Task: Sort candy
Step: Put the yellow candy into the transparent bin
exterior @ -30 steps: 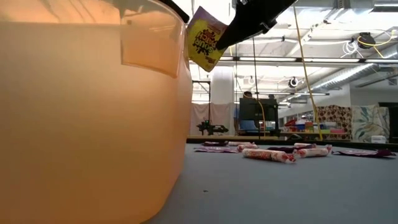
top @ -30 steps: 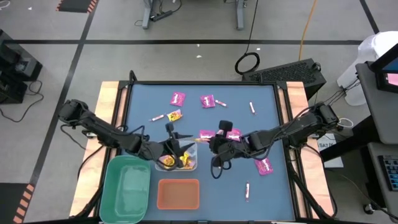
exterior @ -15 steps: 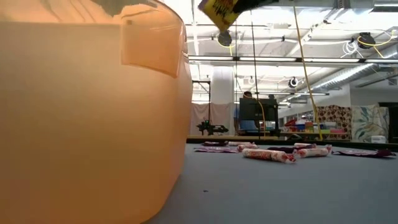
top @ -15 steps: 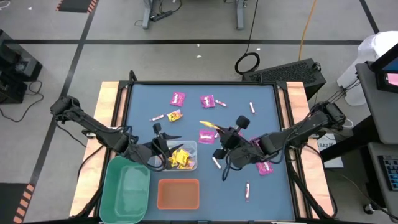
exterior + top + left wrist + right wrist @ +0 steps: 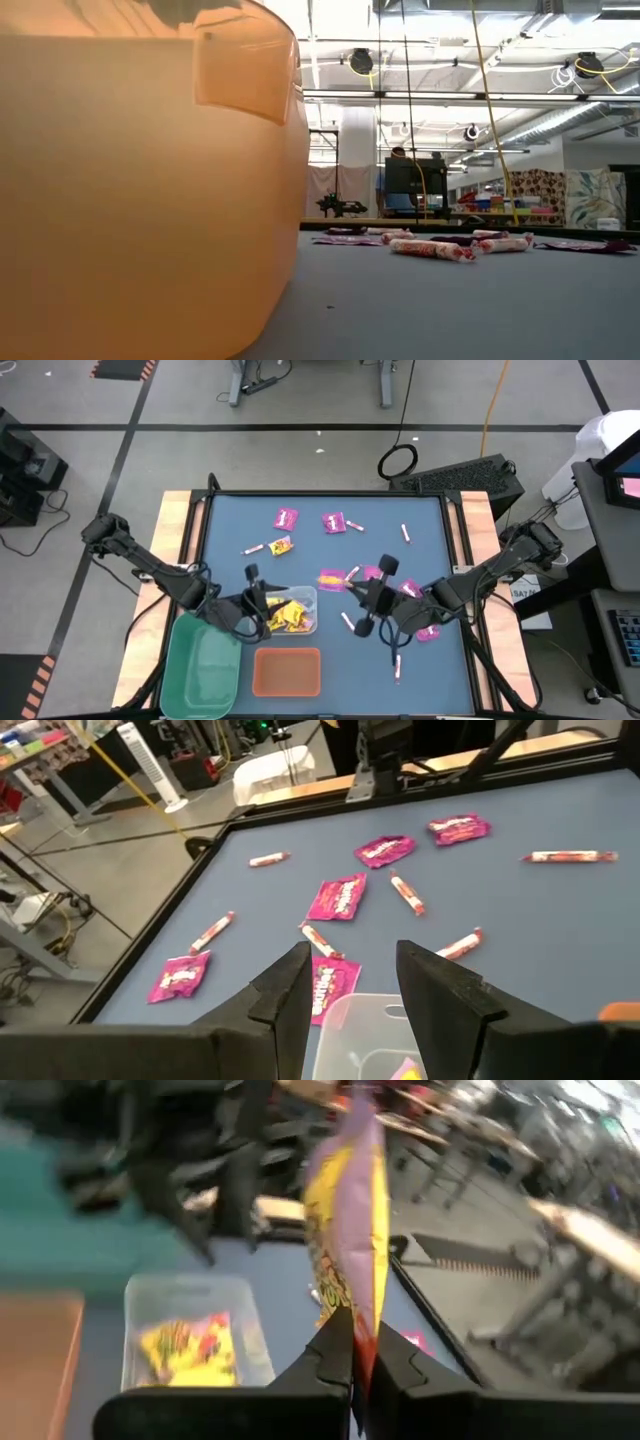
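Note:
My right gripper (image 5: 350, 592) is shut on a yellow square packet (image 5: 348, 1210) and hovers over the table's middle, just right of the clear bin (image 5: 290, 610). That bin holds several yellow packets (image 5: 190, 1348). My left gripper (image 5: 350, 982) is open and empty at the clear bin's left end (image 5: 258, 600). Magenta packets (image 5: 286, 517), a loose yellow packet (image 5: 281, 544) and pink-and-white sticks (image 5: 405, 533) lie flat on the blue table. The low view shows only sticks (image 5: 430, 248) and magenta packets beyond the orange bin (image 5: 140, 190), no gripper. My right gripper pinches the yellow packet by one edge (image 5: 352, 1312) between its two fingertips. The fingers come from the table's right and point left. The packet stands out beyond the fingertips, seen edge-on in the right wrist view, and is lifted clear of the table and the bins.
The green bin (image 5: 205, 660) and orange bin (image 5: 287, 672) sit along the near edge, left of centre. More magenta packets (image 5: 425, 630) and a stick (image 5: 397, 665) lie near my right arm. Wooden rails edge the table's left and right sides.
My right gripper has risen with the yellow packet, which has climbed out of the low view's top, and has drawn back slightly toward the table's right. My left gripper has moved slightly toward the table's left.

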Motion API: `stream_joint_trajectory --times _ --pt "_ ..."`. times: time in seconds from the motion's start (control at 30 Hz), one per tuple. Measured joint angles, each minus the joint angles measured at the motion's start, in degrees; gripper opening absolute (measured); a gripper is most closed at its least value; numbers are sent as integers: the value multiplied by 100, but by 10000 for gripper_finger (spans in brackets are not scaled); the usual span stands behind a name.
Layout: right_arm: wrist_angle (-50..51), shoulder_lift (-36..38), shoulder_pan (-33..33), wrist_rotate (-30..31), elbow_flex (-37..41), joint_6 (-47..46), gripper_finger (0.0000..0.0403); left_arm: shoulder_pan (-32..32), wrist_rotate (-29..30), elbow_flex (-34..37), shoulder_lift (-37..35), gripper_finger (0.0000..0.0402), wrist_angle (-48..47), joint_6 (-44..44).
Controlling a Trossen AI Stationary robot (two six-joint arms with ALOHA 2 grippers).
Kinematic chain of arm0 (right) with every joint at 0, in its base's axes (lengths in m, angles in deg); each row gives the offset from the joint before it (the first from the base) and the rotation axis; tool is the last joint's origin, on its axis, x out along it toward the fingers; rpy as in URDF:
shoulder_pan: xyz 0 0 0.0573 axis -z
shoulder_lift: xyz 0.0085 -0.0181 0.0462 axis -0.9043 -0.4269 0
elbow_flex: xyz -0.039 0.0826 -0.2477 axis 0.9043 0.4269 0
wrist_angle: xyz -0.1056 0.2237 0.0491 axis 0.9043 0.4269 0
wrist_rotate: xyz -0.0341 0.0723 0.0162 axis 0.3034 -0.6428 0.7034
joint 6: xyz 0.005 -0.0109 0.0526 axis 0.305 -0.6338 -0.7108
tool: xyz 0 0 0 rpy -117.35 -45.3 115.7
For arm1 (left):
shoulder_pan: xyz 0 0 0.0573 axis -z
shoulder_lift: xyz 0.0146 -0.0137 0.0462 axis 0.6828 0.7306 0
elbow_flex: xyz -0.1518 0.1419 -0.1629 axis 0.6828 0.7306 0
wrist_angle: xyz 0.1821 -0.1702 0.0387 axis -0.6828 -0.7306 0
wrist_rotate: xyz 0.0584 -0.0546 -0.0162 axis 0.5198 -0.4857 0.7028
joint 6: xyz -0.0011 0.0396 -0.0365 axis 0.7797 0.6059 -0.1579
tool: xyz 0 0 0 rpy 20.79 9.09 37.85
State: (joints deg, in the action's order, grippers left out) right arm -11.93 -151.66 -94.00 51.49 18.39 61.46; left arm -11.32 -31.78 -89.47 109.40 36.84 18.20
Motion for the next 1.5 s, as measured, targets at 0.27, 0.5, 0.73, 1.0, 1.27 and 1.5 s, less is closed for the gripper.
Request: stream_joint_trajectory --times 0.27,0.5,0.73,1.0,1.27,1.5 --pt "606 -440 -142 -362 0 1926 0 64 195 0 0 153 3 1" --pt "651 -772 -113 -117 0 2406 0 67 201 0 0 153 7 5" --pt "638 -817 -125 -112 0 2332 0 67 203 0 0 153 5 19" --pt "646 -817 -154 -268 0 939 0 64 203 0 0 153 5 12" --pt "414 -817 -90 -235 0 -656 0 64 201 0 0 153 5 -6" --pt "426 -817 95 33 0 -1757 0 64 203 0 0 153 5 -144"
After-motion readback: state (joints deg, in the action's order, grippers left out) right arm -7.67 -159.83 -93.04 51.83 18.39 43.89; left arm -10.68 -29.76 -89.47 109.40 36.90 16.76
